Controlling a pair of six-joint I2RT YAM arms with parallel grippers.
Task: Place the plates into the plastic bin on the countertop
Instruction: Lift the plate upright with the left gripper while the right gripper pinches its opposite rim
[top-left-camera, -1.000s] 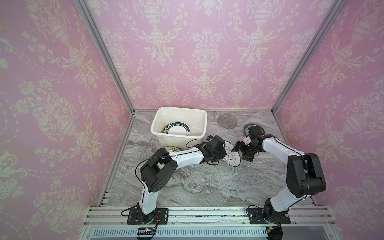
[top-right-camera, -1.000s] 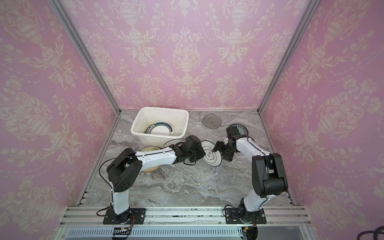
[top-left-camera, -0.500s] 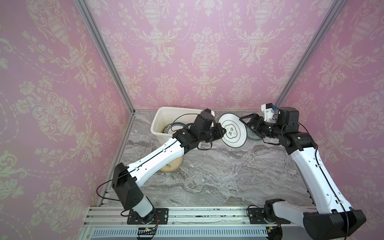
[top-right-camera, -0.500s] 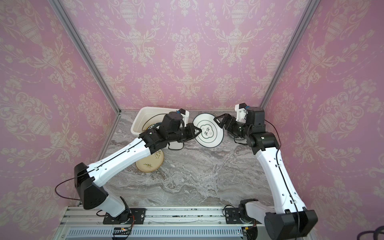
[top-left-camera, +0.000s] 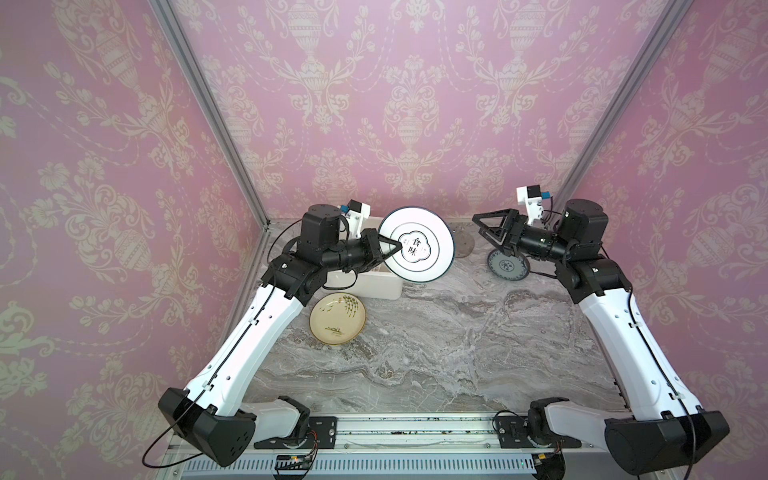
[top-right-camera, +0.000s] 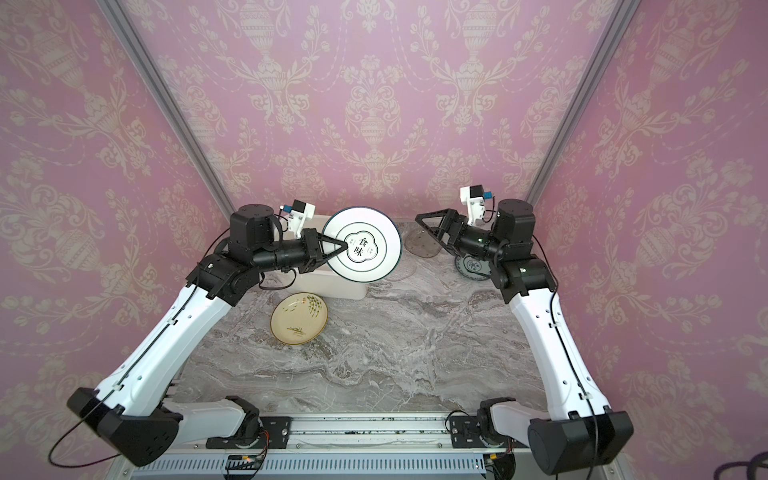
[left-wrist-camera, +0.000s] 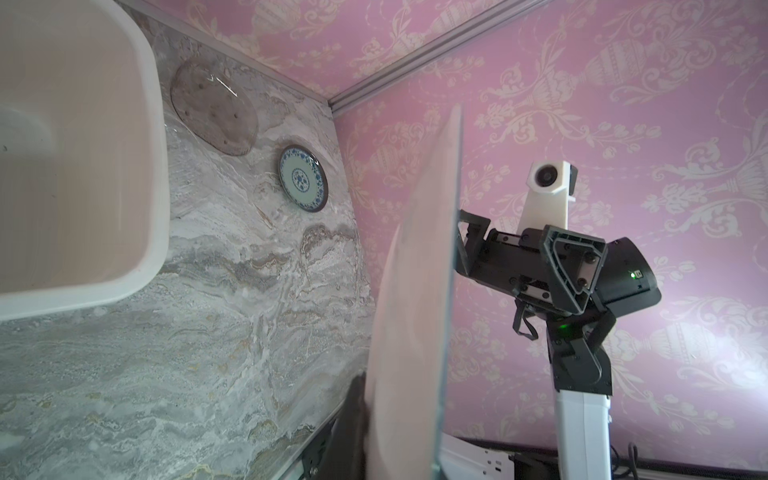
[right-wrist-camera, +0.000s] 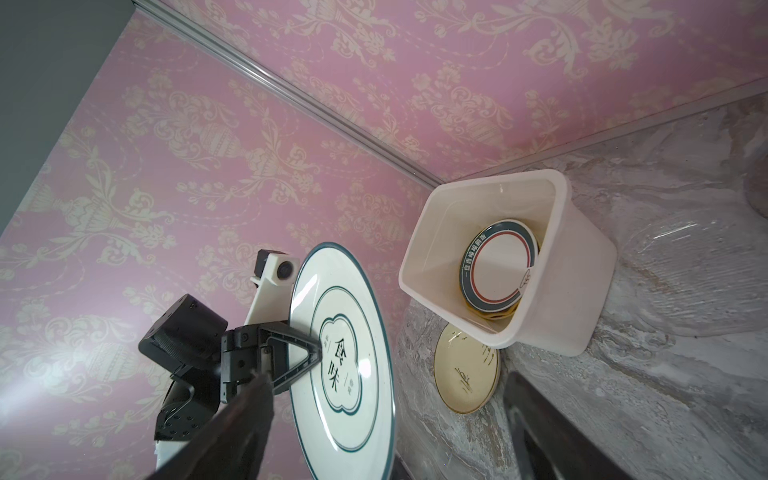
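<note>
Fingers (right-wrist-camera: 295, 337) of the left gripper (top-left-camera: 395, 249) pinch the rim of the white lettered plate (top-left-camera: 432, 249). It is held on edge in the air, face toward the front, above the right end of the plastic bin (top-left-camera: 374, 286). It is not yet over the opening, as far as the top views tell.

Right gripper (top-left-camera: 484, 232): fingers spread wide, nothing between them, well apart from the held plate and off to the right of the bin.

Near side of the bin: the cream sprig plate (top-left-camera: 337, 318) lies flat on the countertop (top-left-camera: 436, 353), just beside the bin's near wall. Not yet collected.

Inside the bin, right wrist view: a dark-rimmed plate (right-wrist-camera: 496, 266) lies on the floor with a yellow edge (right-wrist-camera: 490, 316) showing under it. At least two are in, then; a deeper count cannot be made.

Right of the bin: a clear glass plate (right-wrist-camera: 685, 282) lies flat on the counter. Farther right, the blue-patterned plate (top-left-camera: 508, 266) lies below the right gripper.

Far side, beyond the bin's right end, toward the back wall: the smoky glass plate (top-left-camera: 464, 245), flat.

Judgement: roughly a third done. One plate is in hand and needs lowering into the bin, and four on the counter are left to fetch. The two glass plates lie flat and look the hardest to lift by the rim.
</note>
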